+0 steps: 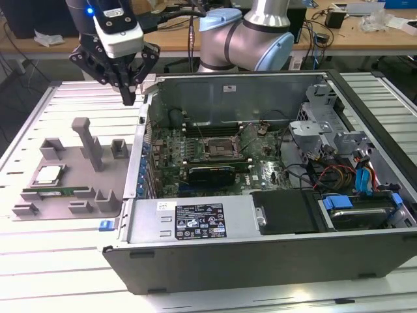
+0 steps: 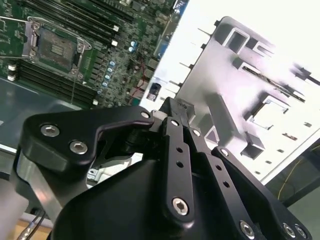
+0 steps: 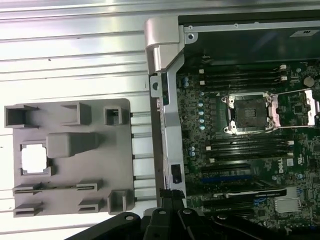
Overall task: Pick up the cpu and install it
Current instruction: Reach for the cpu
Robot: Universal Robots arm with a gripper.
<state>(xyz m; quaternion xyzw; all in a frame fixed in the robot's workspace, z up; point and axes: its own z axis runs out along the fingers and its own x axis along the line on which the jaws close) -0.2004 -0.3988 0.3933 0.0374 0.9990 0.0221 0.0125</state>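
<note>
Here, the open grey metal computer case [image 1: 260, 225] lies beside a grey plastic parts holder [image 1: 73, 171]. The black two-fingered gripper [image 1: 128, 95] hovers over the case wall nearest it, fingers pinched together on nothing. The small flat silver-topped square cpu [image 1: 47, 175] sits in the holder's recess. It looks light, rigid and slippery, likely delicate underneath, so it is best held by opposite edges.

cpu [image 3: 34, 159] lost in glare, computer case [image 3: 165, 100] cropped, first wrist view
</note>
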